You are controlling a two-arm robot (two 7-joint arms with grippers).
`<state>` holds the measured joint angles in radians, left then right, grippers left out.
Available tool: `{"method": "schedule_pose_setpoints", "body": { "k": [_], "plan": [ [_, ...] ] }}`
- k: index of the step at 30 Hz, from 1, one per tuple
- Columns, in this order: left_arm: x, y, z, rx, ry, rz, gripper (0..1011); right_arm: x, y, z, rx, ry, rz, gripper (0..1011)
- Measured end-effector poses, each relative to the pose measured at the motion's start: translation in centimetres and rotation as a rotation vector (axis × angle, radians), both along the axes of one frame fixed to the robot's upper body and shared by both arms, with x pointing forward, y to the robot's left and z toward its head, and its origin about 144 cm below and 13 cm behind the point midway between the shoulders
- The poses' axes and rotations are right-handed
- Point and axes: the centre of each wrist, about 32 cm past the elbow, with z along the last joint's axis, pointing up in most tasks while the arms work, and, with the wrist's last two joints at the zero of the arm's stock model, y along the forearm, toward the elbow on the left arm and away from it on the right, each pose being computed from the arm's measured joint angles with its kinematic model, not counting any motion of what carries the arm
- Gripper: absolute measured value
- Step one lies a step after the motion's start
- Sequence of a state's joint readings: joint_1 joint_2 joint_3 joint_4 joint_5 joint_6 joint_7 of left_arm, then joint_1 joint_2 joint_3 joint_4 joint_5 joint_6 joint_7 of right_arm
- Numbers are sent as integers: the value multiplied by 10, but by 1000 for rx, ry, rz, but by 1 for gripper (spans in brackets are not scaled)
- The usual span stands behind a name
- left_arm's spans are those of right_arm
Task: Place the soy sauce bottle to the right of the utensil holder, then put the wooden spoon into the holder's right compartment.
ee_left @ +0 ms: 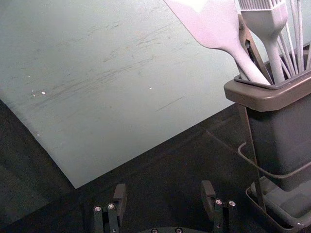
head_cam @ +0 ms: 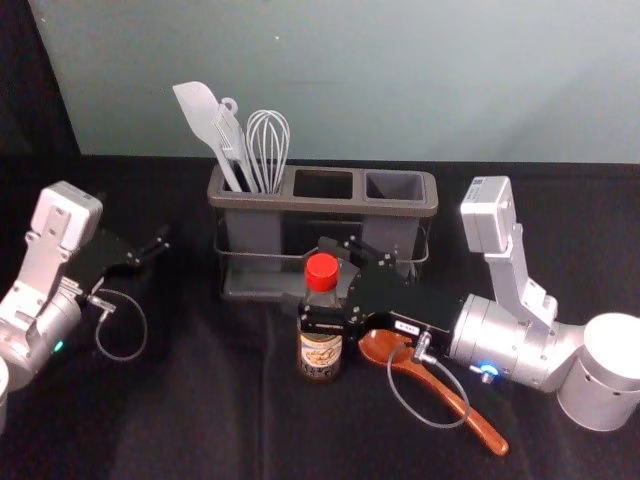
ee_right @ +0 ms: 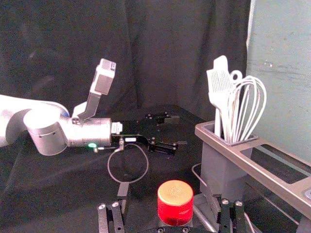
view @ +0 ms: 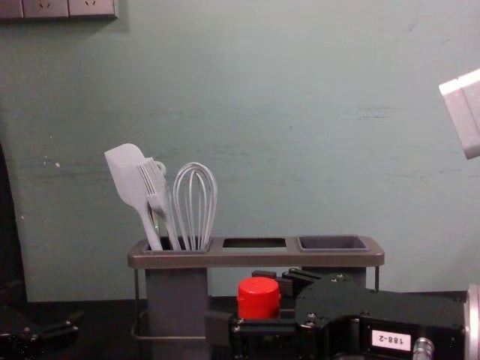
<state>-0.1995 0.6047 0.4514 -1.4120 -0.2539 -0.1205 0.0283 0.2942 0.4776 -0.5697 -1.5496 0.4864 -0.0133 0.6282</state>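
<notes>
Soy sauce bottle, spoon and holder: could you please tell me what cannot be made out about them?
Bottle: label print too small to read, head view.
Wooden spoon: the right gripper hides part of its bowl, head view.
Utensils: lower ends behind the holder's left compartment wall, chest view.
Right compartment: floor behind its front wall, chest view.

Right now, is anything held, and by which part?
Nothing: the open right gripper straddles the soy sauce bottle; the open left gripper is left of the holder.

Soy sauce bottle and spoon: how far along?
Nothing looks placed. The right gripper has open fingers around the bottle in front of the holder; the left gripper idles to its left. Remaining: bottle right of the holder, then the spoon from table to empty right compartment.
</notes>
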Motion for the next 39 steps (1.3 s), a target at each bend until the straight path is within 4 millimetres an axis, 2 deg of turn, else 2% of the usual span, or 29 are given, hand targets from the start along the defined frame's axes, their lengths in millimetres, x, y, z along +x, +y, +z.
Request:
{"method": "schedule_pose_setpoints", "body": {
  "k": [6, 12, 13, 16, 20, 21, 28, 39],
  "plan": [
    [0, 0, 0, 0, 0, 0, 1005, 0, 0, 0, 0, 0, 0, 994],
    [0, 0, 0, 0, 0, 0, 1005, 0, 0, 0, 0, -1, -1, 890],
    [0, 0, 0, 0, 0, 0, 1005, 0, 0, 0, 0, -1, -1, 840],
    [0, 0, 0, 0, 0, 0, 1005, 0, -1, 0, 0, -1, -1, 787],
    [0, 0, 0, 0, 0, 0, 1005, 0, -1, 0, 0, -2, -1, 633],
    [0, 0, 0, 0, 0, 0, 1005, 0, -1, 1, 0, -2, -1, 625],
    [0, 0, 0, 0, 0, 0, 1005, 0, -1, 1, 0, -2, -2, 397],
    [0, 0, 0, 0, 0, 0, 1005, 0, -1, 1, 0, -2, -2, 381]
  ]
}}
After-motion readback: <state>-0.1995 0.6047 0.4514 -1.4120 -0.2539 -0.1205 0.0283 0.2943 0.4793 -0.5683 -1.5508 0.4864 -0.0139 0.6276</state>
